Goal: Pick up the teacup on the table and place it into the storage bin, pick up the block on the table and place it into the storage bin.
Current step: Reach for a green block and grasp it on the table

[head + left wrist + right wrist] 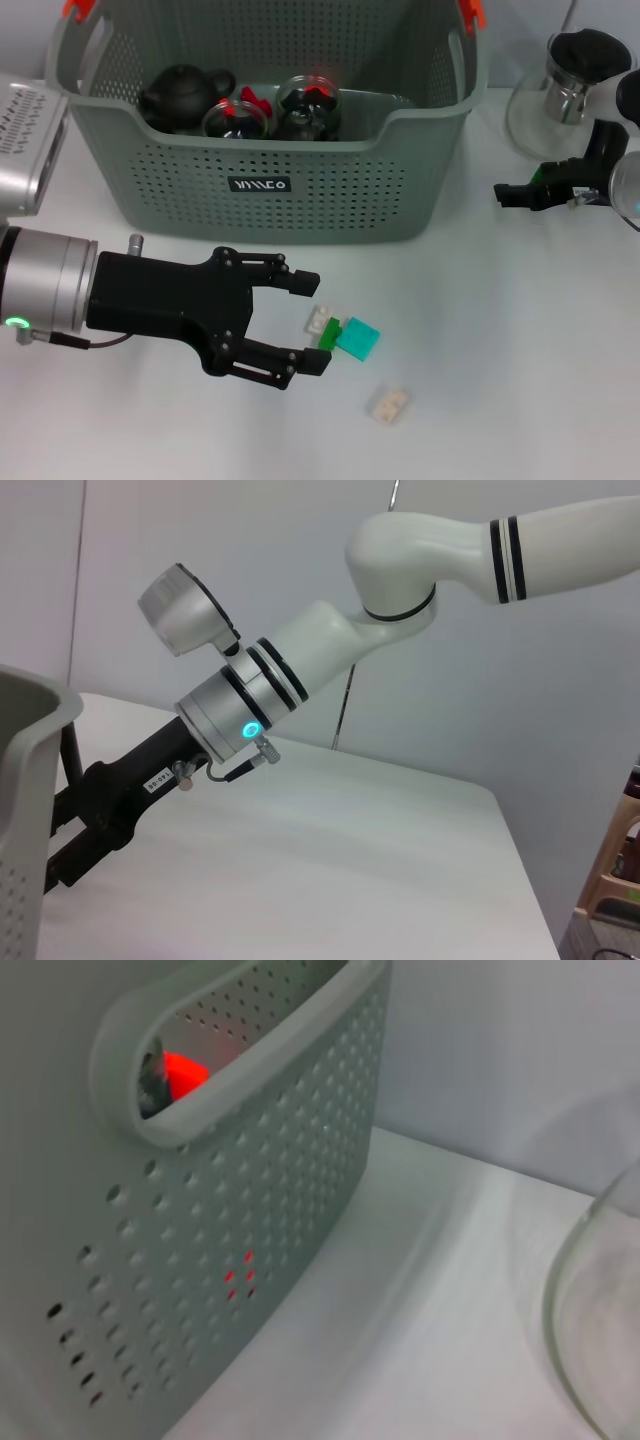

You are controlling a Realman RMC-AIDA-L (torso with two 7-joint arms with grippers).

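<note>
White table (500,400) carries the blocks: a teal block (357,338) with small green and cream pieces touching it, just beyond the left hand (310,322), whose fingers are spread toward it. Behind stands the storage bin (270,195), teaware inside. Right hand (510,193) idles far right, open.

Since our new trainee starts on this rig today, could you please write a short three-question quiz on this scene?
1. True or false: the left gripper is open beside the blocks.
2. Which block lies farthest from the storage bin? A teal block B cream block C green block
3. Name the dark vessel inside the bin.

Key: 1 true; 2 B; 3 the black teapot.
</note>
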